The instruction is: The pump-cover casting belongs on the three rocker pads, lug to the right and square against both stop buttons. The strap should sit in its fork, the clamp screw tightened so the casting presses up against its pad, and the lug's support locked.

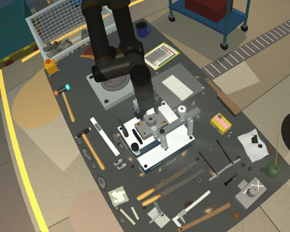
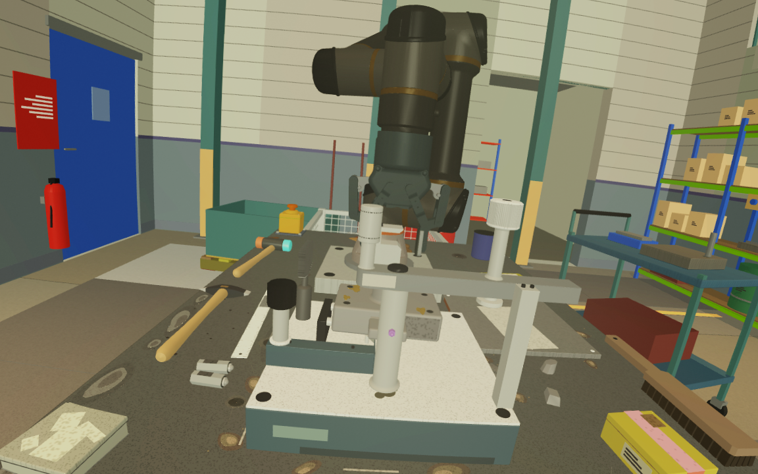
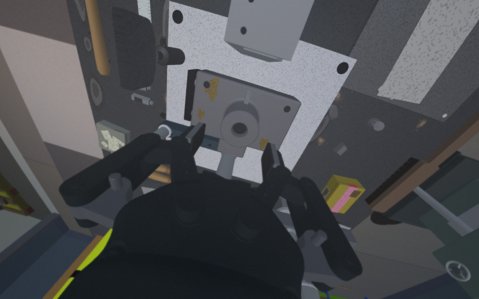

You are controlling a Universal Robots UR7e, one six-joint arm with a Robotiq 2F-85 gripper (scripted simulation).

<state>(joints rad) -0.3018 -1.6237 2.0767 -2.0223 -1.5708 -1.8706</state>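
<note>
The white fixture plate (image 1: pixel 157 140) sits mid-bench. On it lies the grey pump-cover casting (image 1: pixel 151 123) (image 3: pixel 242 113), with a round boss and rust spots. My gripper (image 1: pixel 145 113) (image 3: pixel 233 148) hangs open and empty just above the casting's far edge. A grey strap (image 1: pixel 180 121) (image 2: pixel 464 283) runs across the fixture's near side. Its right end reaches past a plain post (image 1: pixel 190 126). A white knurled screw (image 1: pixel 181 109) (image 2: pixel 504 215) rises beside the strap. A second knurled knob (image 2: pixel 370 227) tops the post (image 2: pixel 389 339) by the casting. A black knob (image 2: pixel 281 293) stands at the fixture's left. The rocker pads are hidden under the casting.
A grey block (image 3: pixel 267 26) stands on the plate's far end beyond the casting. Two hammers (image 1: pixel 91 147) and a steel rule (image 1: pixel 104 136) lie left of the fixture. Files (image 1: pixel 170 181), a caliper (image 1: pixel 191 208) and a yellow box (image 1: pixel 220 123) lie near and right.
</note>
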